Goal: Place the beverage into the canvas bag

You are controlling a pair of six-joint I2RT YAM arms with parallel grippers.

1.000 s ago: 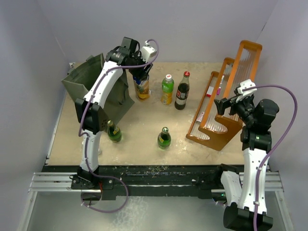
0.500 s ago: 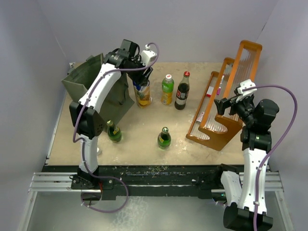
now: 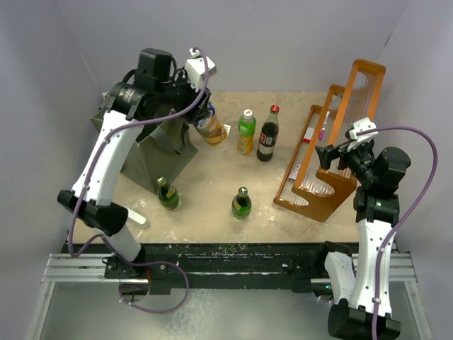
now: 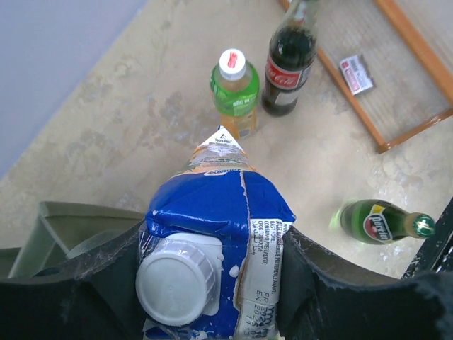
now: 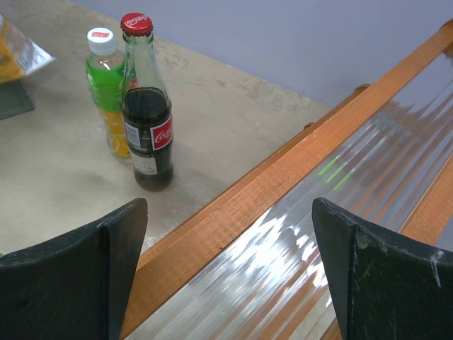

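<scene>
The left hand [image 3: 203,117] pinches a blue and orange drink carton [image 3: 211,128] between its 2 fingers. In the left wrist view, the dark fingers [image 4: 322,287] press on both sides of the carton [image 4: 216,227], just under its white screw cap. The carton is tilted and looks raised off the bench [image 3: 212,180]. It hangs just beside the right upper edge of the canvas bag [image 3: 164,145], outside it. The wrist view shows the bag's olive rim [image 4: 60,227] to the left of the carton.

To the right of the bag, a green-and-yellow bottle [image 3: 245,132] with a white cap stands upright. A cola bottle [image 3: 267,134] with a red cap stands just beside it, on the side away from the bag. In front of the bag, 1 green glass bottle [image 3: 168,193] stands near the bag's front corner. Another green glass bottle [image 3: 241,203] stands farther right.

Well to the right of the bag, the right hand [image 3: 328,156] is spread wide and holds nothing. It is above the orange wooden rack [image 3: 336,127], whose ribbed clear panels fill the lower right part of the right wrist view.
</scene>
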